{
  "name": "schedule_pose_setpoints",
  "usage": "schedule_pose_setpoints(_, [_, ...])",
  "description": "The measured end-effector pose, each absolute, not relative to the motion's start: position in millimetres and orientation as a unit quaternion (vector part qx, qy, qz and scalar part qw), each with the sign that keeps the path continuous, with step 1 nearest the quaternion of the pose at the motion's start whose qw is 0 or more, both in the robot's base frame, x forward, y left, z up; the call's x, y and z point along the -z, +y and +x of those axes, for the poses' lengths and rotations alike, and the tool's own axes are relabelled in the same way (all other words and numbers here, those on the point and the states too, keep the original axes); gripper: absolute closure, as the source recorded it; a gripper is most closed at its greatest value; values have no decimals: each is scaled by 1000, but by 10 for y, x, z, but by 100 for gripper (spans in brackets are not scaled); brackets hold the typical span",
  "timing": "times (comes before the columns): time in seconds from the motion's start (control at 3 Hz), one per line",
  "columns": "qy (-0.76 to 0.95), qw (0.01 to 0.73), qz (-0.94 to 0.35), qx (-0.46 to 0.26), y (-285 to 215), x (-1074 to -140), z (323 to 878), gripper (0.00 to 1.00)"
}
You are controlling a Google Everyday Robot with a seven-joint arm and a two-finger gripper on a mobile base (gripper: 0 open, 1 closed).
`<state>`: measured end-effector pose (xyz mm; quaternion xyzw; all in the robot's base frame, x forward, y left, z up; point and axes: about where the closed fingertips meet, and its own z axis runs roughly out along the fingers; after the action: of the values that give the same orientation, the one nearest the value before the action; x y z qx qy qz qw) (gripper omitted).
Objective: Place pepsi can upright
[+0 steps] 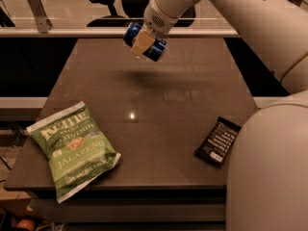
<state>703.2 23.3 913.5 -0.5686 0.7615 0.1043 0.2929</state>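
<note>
The pepsi can (155, 50) is a dark-blue can lying on its side in the air, held well above the far part of the brown table (159, 105). My gripper (143, 44) is shut on the can around its middle, with one tan finger (140, 44) across the can's front. The can's silver end faces left. A dark shadow lies on the table below it. The white arm reaches in from the upper right.
A green jalapeño chip bag (72, 148) lies at the table's front left. A flat black snack bar (217, 140) lies at the front right. A rail and office chairs stand behind the table. The robot's white body fills the right side.
</note>
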Motion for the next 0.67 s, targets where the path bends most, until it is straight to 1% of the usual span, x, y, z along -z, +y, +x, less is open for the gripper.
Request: schedule_pose_setpoints(0.67, [691, 399, -571, -193, 281, -9230, 7131, 100])
